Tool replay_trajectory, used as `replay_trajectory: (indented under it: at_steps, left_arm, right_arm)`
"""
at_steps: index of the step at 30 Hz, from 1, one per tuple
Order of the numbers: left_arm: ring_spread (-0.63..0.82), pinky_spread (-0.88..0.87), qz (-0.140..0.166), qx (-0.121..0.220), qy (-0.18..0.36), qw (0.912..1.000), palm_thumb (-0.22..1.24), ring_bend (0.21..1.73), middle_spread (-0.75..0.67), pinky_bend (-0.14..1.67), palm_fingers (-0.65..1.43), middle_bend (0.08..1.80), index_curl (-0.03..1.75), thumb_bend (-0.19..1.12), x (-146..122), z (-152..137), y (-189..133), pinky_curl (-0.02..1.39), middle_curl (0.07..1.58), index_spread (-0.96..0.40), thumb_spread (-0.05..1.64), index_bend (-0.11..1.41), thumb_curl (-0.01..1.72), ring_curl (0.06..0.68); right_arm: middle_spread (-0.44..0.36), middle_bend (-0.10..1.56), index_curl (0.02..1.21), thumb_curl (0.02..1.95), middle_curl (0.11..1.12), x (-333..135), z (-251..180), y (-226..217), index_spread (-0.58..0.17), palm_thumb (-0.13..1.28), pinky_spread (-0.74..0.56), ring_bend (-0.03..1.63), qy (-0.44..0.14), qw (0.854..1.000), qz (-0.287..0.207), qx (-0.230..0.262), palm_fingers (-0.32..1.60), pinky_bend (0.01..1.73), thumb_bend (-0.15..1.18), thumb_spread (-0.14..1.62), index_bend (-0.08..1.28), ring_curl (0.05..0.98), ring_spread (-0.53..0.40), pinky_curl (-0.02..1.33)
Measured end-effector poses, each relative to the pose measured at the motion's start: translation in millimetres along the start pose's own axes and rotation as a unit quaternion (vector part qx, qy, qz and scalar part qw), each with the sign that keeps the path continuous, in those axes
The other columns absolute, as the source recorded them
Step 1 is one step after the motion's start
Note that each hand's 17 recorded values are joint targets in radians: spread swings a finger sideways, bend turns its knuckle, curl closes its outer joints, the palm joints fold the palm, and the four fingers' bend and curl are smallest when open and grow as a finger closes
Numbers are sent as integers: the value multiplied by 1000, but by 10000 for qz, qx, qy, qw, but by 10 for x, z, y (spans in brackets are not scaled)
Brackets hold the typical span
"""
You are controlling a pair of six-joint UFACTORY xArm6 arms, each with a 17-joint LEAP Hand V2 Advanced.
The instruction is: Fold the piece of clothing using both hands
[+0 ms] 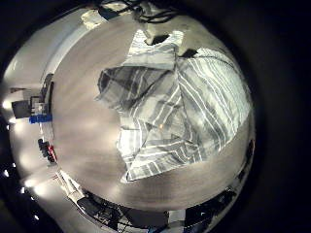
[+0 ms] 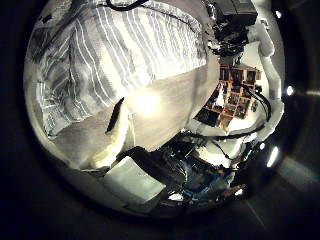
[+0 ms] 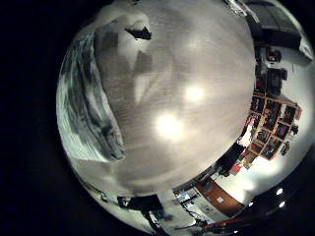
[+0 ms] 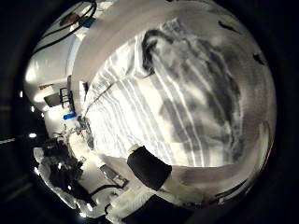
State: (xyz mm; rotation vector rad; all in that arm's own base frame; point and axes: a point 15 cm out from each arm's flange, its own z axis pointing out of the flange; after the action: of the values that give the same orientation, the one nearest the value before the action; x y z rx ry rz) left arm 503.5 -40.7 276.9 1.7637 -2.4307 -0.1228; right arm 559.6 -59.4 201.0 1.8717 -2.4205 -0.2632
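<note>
One striped garment, w/ light and dark stripes, lies rumpled and partly folded on one pale table. All four views are from the palms, looking down on cloth and tabletop. Can't tell the finger state of left hand or right hand.

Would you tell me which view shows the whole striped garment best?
The left little finger side palm view: the striped garment lies rumpled on the table, nearly all outlined. The left thumb side and right thumb side views show close parts; the right little finger side only an edge.
</note>
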Motion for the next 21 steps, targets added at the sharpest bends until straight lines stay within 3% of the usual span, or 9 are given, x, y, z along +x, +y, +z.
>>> replay_trajectory:
  at_steps: [9,21]
  left_arm:
    - [460,535,-41,-38,-2,10000,526,593,272,288,88,184,396,-20,-84,32,17,361,352,42,1133,172,367,223]
    - [460,533,-43,-68,0,10000,536,586,275,294,94,185,373,-20,-103,74,4,349,342,50,1132,171,360,220]
  right_arm:
    - [98,469,341,323,391,-44,146,13,-169,279,349,875,28,9999,-17,-148,278,760,-21,1142,161,304,57,392]
    - [58,516,319,329,399,-4,188,76,-168,318,269,973,38,9995,13,-306,351,822,-17,1143,160,309,-18,372]
